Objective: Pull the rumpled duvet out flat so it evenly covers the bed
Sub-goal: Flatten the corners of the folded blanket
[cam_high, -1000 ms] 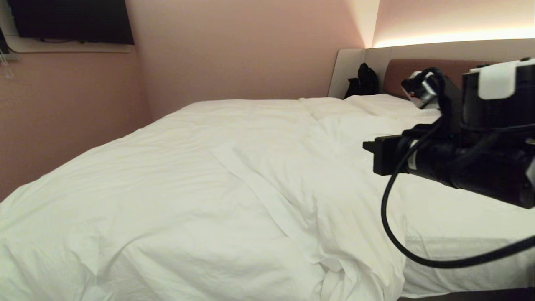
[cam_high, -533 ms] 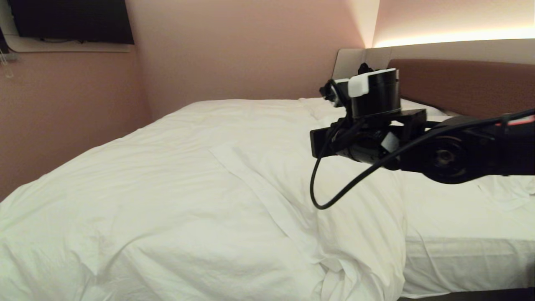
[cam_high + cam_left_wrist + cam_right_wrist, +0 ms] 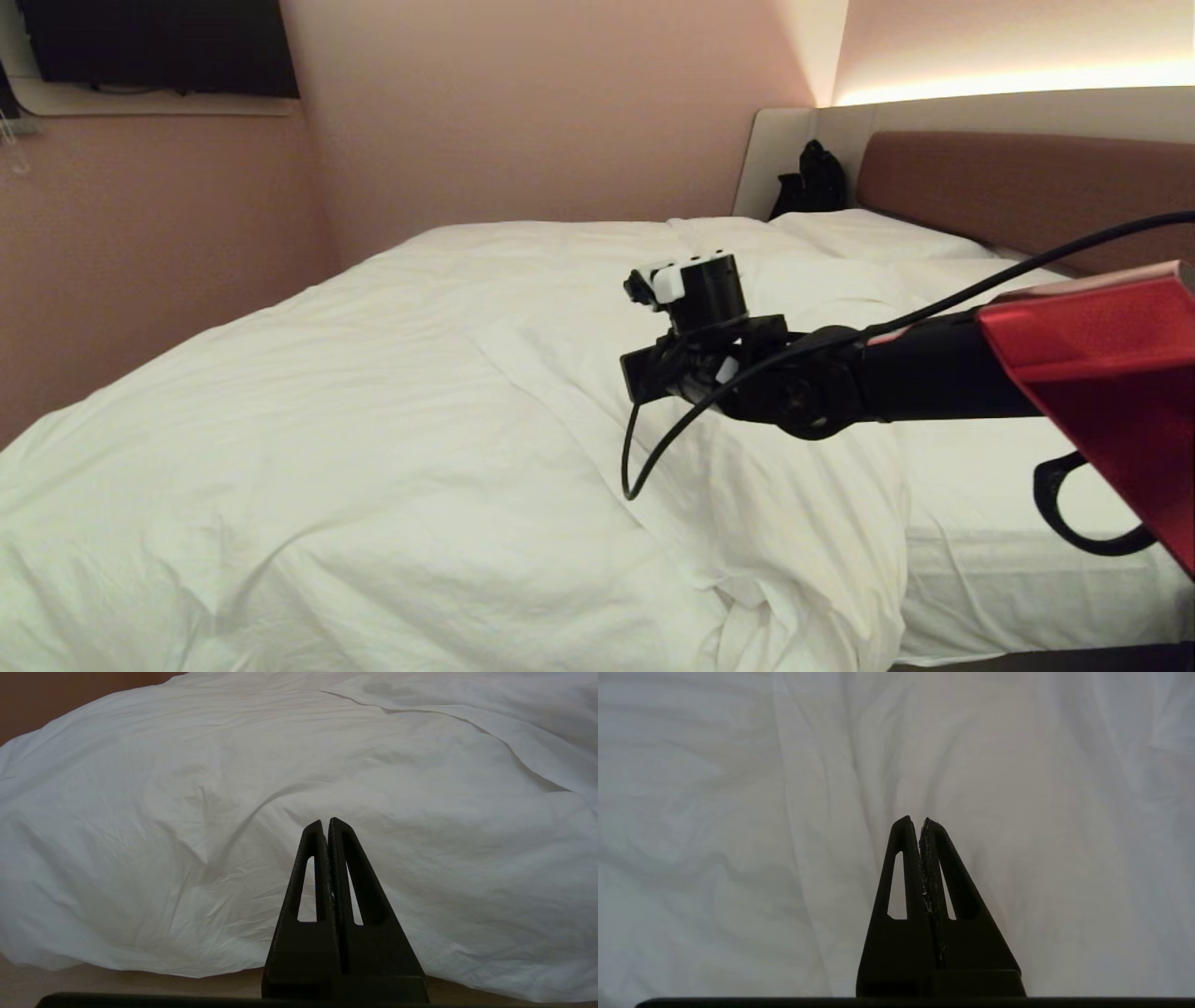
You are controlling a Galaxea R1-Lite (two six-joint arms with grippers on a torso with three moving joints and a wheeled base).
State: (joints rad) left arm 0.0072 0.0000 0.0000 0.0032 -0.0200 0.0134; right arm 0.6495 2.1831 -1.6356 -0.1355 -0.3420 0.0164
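the right gripper [image 3: 920,820], fingers pressed together and empty, has swung out from near the reddish-brown headboard [image 3: 1018,187] over the puffy white duvet [image 3: 420,420], which is leaving the bed [image 3: 1008,560] partly bare beside the headboard.

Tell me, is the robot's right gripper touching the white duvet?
Cannot tell. In the right wrist view the right gripper, jaws shut with nothing between them, points at the duvet, but no gap or contact shows. In the head view the arm hides the tips.
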